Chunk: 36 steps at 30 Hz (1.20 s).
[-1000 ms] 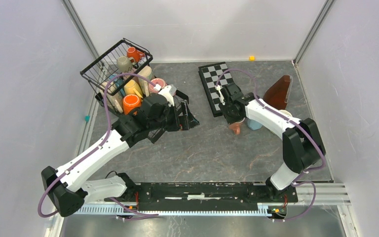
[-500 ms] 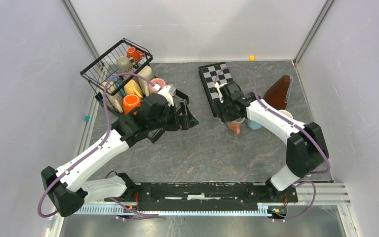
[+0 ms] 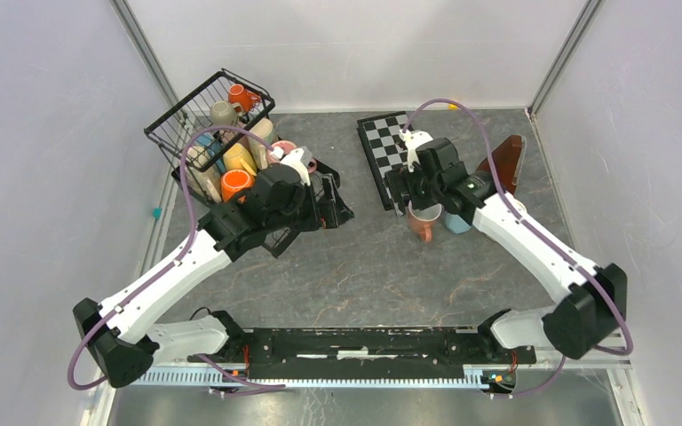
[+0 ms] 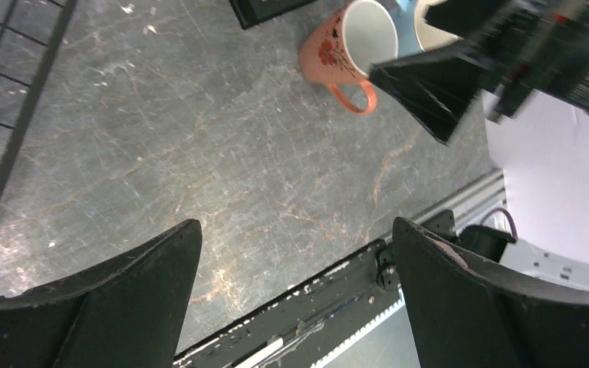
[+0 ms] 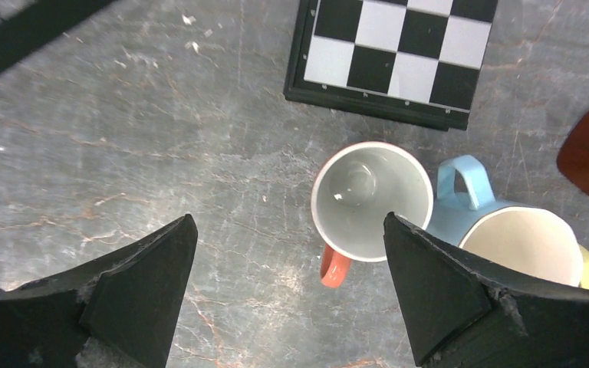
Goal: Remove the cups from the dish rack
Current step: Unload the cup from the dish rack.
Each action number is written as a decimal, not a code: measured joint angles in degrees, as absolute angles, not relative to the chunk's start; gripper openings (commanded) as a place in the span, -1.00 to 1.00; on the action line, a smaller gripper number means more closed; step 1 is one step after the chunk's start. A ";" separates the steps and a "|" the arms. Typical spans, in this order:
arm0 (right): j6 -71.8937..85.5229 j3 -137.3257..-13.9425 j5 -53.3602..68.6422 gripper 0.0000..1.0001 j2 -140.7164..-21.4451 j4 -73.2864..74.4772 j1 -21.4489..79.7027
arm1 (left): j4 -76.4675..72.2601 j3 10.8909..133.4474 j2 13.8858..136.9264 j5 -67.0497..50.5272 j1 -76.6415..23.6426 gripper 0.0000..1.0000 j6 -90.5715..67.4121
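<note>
Grey marbled tabletop (image 3: 364, 266) carries a checkerboard (image 3: 378, 142). Dish rack (image 3: 197, 117) stands left of it. Orange mug (image 5: 372, 199) and light blue mug (image 5: 459, 212) stand upright just off its near edge.

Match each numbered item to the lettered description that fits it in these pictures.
1. salmon mug
2. checkerboard
3. dish rack
4. right pincer

a. open, holding nothing
b. black wire, at the far left corner
c. upright, white inside, orange handle
d. black and white squares, lying flat

Pairs: 1-c, 2-d, 3-b, 4-a
</note>
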<state>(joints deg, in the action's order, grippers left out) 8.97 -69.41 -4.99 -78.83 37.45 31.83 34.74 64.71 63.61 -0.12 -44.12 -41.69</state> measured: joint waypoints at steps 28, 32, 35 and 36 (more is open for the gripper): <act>13.26 -58.08 3.38 0.96 -50.94 29.56 31.83 | 65.36 120.77 122.30 40.49 -33.36 1.00 -75.33; 13.65 -57.65 4.12 0.96 -49.65 29.78 31.83 | 68.69 124.31 128.42 40.36 -31.16 1.00 -80.27; 13.58 -57.47 4.12 0.96 -49.60 30.61 31.83 | 69.93 125.03 130.45 40.14 -29.78 1.00 -83.05; 13.56 -57.30 4.12 0.96 -49.54 30.76 31.83 | 70.24 125.25 130.85 40.10 -29.45 1.00 -83.61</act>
